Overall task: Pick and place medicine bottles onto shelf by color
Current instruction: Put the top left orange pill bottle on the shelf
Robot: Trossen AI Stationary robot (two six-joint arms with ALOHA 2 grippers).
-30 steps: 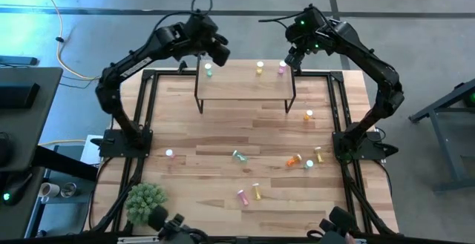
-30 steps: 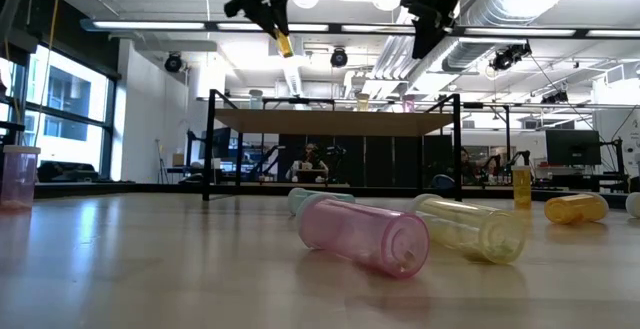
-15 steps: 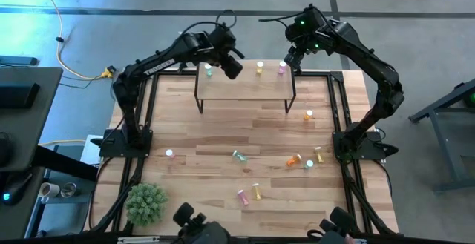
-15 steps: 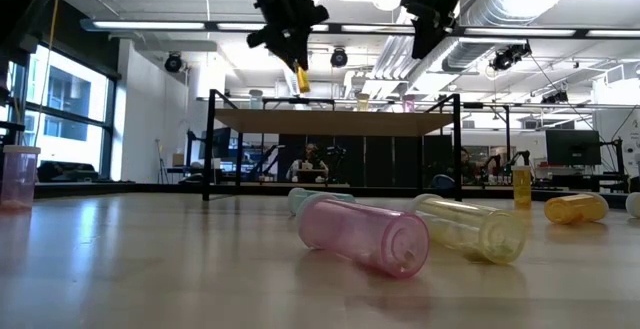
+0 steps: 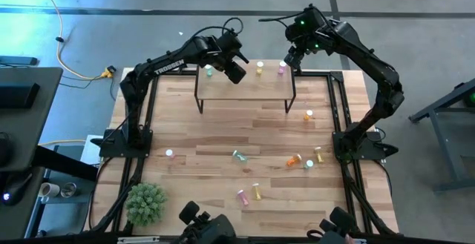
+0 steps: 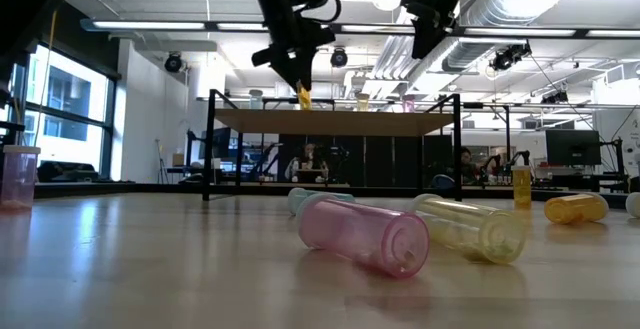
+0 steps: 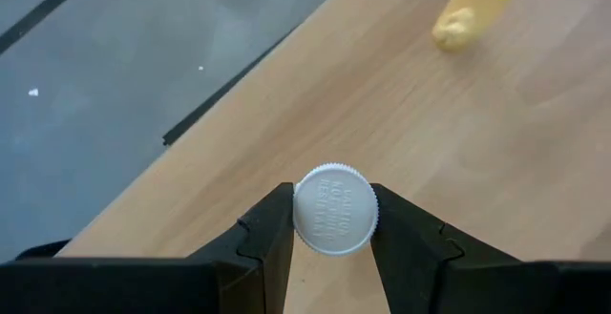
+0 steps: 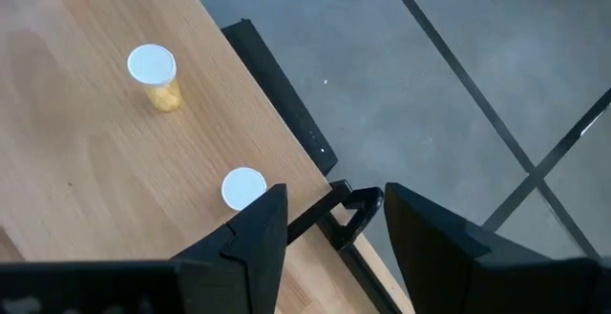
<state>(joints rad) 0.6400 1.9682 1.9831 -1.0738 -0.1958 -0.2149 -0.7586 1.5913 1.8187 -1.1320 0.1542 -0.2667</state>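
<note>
My left gripper (image 5: 236, 71) hangs over the shelf (image 5: 245, 90), a light-wood platform on black legs, and is shut on a yellow medicine bottle (image 6: 303, 96) with a white cap. Standing on the shelf are a green bottle (image 5: 209, 70), a yellow one (image 5: 260, 68) and a pink one (image 5: 282, 67). My right gripper (image 8: 329, 223) stands open and empty above the shelf's far right corner. More bottles lie or stand on the tabletop, among them a pink one (image 6: 365, 232) and a yellow one (image 6: 470, 227) at the near edge. My left gripper pinches the bottle's white cap (image 7: 334, 209) by its opposite sides between the two fingers. The fingers come from above, slanting down. The yellow body (image 6: 303, 97) hangs below the fingers, nearly upright, its lower end just clear of the shelf top.
Several bottles are scattered over the table's near half, such as green (image 5: 237, 156), orange (image 5: 295, 159) and pink (image 5: 243, 196). One stands near the right edge (image 5: 309, 114). A green plant (image 5: 145, 202) sits at the near left corner. The shelf's middle is bare wood.
My left gripper has gone down and toward the table's right, from beyond the shelf's far left corner to over the shelf, tipping more steeply downward. The yellow bottle has travelled with it and now hangs just above the shelf top.
</note>
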